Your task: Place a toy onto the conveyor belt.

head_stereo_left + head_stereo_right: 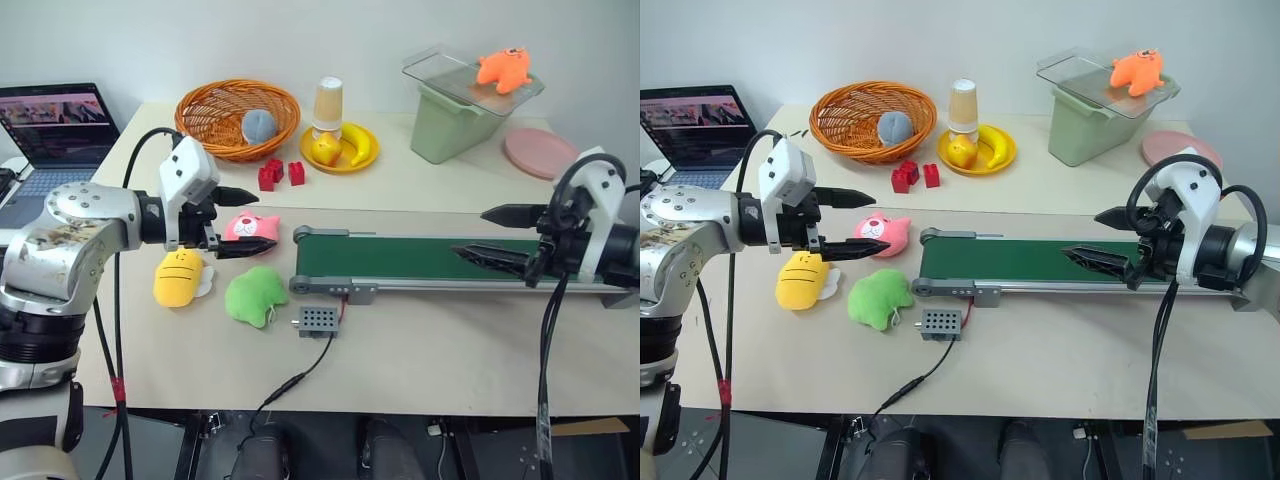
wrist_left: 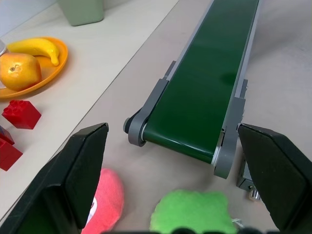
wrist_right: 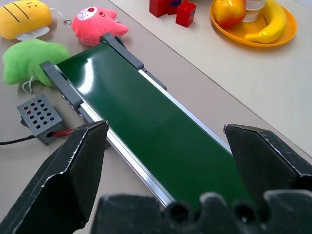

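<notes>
Looking down over the table [image 1: 420,350], we see the conveyor belt [image 1: 400,256] lying across the middle and right of it, its dark green band bare, with a small grey perforated box [image 1: 318,320] just near of its left end, joined to it by a red wire.

Our left gripper [image 1: 238,221] hangs above the table left of the belt's left roller, its two black fingers standing well apart and empty. Just beyond its tips lies the pink plush toy [image 1: 252,227], close to the belt's left end. Near of that sit the yellow plush toy [image 1: 180,277] and, to its right, the green plush toy [image 1: 256,294], both left of the grey box.

Our right gripper [image 1: 500,234] hovers over the right part of the belt, fingers likewise spread wide, holding nothing.

Farther back we find an orange wicker basket [image 1: 215,108] with a grey ball [image 1: 258,125] inside, some red blocks [image 1: 281,174], a yellow plate [image 1: 372,146] carrying fruit, and a paper cup [image 1: 328,103]. At far right stands a pale green bin [image 1: 445,125] with a clear lid bearing an orange plush toy [image 1: 503,68], beside a pink plate [image 1: 540,150]. A laptop [image 1: 55,125] sits at far left.
</notes>
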Controlling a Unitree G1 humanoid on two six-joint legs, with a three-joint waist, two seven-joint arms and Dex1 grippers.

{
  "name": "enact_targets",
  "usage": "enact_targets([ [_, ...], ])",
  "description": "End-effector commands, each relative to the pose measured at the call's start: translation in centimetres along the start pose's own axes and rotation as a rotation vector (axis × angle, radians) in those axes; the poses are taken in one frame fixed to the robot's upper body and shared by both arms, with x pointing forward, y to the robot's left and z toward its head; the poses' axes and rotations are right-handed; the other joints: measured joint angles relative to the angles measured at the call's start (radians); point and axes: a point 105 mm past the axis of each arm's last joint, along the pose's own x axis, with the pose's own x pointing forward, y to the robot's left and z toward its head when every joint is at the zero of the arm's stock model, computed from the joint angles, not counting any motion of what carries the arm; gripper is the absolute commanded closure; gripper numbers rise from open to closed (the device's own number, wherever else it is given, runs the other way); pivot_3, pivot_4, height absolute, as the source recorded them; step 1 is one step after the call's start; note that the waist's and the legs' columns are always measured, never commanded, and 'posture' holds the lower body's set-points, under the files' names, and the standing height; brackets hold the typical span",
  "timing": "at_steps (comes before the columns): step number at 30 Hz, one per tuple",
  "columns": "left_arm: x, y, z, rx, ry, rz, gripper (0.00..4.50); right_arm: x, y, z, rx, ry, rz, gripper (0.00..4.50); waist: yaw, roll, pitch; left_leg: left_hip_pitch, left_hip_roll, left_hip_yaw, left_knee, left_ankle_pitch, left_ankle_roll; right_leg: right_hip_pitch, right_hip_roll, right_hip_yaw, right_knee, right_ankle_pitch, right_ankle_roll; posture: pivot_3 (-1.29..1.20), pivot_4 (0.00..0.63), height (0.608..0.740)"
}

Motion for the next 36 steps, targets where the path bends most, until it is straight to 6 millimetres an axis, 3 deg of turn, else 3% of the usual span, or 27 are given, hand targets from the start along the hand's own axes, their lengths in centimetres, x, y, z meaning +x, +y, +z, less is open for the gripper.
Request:
enact_targets([
  [1, -0.6, 0.7, 0.9, 0.023, -0.041, 0.063, 0.0, -0.7, -0.7, 1.7, -0.059, -0.058, -0.037, 0.03, 0.0, 0.0, 0.0, 0.0, 0.0, 0.0, 0.0, 0.0, 0.0, 0.0, 0.0, 0.0, 0.0, 0.0, 0.0, 0.0, 0.15, 0.739],
  [14, -0.2, 3.7, 2.9, -0.055, -0.173, 0.197, 0.0, -1.0, -1.8, 2.3, -0.072, -0.099, -0.092, 0.03, 0.0, 0.0, 0.0, 0.0, 0.0, 0.0, 0.0, 0.001, -0.002, 0.001, 0.0, 0.0, 0.0, 0.0, 0.0, 0.0, 0.15, 0.739],
  [27, -2.4, 4.5, 1.4, -0.102, -0.121, 0.272, 0.0, -0.2, -0.8, 4.0, -0.054, -0.187, 0.026, 0.03, -0.002, 0.0, 0.0, 0.0, 0.0, 0.0, 0.0, 0.002, -0.003, 0.0, 0.0, 0.0, 0.001, 0.0, 0.0, 0.0, 0.15, 0.739],
  [31, -4.1, 4.9, -0.1, -0.135, -0.078, 0.338, 0.0, 0.3, -0.6, 3.9, -0.055, -0.18, 0.061, 0.03, -0.004, 0.0, 0.0, 0.0, 0.0, 0.0, 0.0, 0.002, -0.003, 0.0, 0.0, 0.0, 0.001, 0.0, 0.0, 0.0, 0.15, 0.739],
  [33, -5.4, 5.8, -2.1, -0.19, -0.028, 0.44, 0.0, 0.7, -0.7, 3.8, -0.06, -0.172, 0.067, 0.03, -0.006, 0.0, 0.0, 0.0, 0.0, 0.0, 0.0, 0.002, -0.003, 0.0, 0.0, 0.0, 0.001, 0.0, 0.0, 0.0, 0.15, 0.739],
  [36, -6.5, 5.3, -5.1, -0.233, 0.081, 0.502, 0.0, 1.2, -0.9, 3.8, -0.064, -0.173, 0.071, 0.03, -0.012, 0.0, 0.0, 0.001, 0.0, 0.0, 0.0, 0.001, -0.002, 0.0, 0.0, 0.0, 0.002, 0.0, 0.0, 0.0, 0.15, 0.739],
])
